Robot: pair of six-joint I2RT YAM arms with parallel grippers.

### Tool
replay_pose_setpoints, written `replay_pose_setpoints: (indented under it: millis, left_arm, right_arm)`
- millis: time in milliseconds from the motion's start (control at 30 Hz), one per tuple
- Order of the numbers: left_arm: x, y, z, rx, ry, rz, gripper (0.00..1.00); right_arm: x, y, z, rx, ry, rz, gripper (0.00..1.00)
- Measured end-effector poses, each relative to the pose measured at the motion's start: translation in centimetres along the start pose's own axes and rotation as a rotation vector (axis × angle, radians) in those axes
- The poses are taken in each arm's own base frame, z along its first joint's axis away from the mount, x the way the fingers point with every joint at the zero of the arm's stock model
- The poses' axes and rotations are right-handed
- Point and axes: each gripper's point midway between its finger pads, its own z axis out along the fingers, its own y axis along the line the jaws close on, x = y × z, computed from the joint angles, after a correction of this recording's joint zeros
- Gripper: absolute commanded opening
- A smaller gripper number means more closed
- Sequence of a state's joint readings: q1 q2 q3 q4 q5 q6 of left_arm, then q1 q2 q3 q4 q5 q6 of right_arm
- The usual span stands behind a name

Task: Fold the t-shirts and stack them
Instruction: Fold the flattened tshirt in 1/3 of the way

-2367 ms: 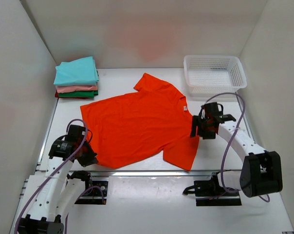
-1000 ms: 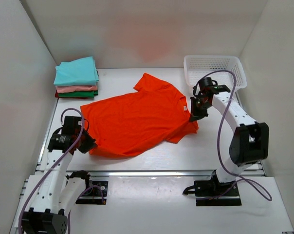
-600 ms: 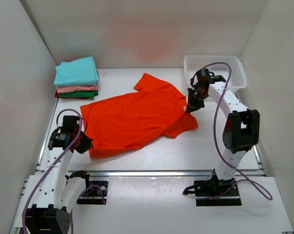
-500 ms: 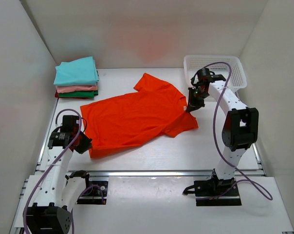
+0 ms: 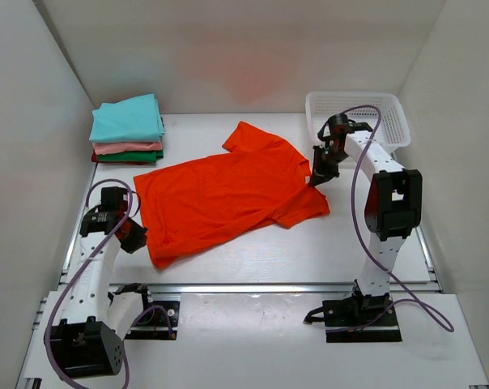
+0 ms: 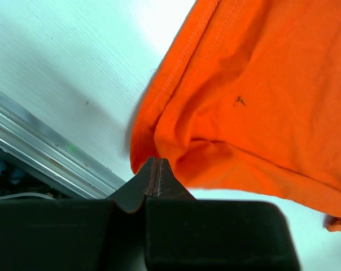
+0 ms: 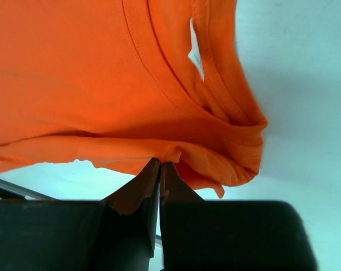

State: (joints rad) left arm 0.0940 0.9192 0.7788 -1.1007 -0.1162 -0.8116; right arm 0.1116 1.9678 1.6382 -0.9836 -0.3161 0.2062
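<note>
We grip the orange t-shirt [image 5: 228, 194] at the collar end.
Our right hand [image 7: 160, 169] clamps a thin edge; an uneven tug could slip it free.

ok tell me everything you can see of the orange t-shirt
The bright orange-red cloth short-sleeved t-shirt lies mostly flat on the white table, collar to the right, hem to the left, far sleeve spread out. Stitched hems and a collar with a white label show. The left gripper is empty near its hem corner, the right gripper pinches a fold by the collar, both jaws shut.
</note>
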Motion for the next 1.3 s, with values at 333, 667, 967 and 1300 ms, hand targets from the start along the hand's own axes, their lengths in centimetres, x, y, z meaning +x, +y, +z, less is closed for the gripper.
replay_pose_setpoints:
  millis: [333, 667, 967, 1300]
  left_arm:
    - [0.1, -0.7, 1.2, -0.001, 0.048, 0.04, 0.49]
    - [7.7, -3.2, 2.2, 0.096, 0.337, 0.268, 0.5]
    - [10.3, -1.9, 2.5, 0.064, 0.416, 0.331, 0.52]
    - [12.7, -0.1, 2.8, 0.007, 0.477, 0.42, 0.55]
  right_arm:
    - [-2.6, 0.5, -0.1, -0.03, -0.043, -0.007, 0.0]
    - [-2.5, 0.9, 0.8, -0.032, -0.025, -0.016, 0.0]
    - [-2.0, 2.1, 1.1, -0.037, -0.014, -0.044, 0.0]
    - [-1.7, 2.8, 1.4, -0.035, -0.008, -0.064, 0.0]
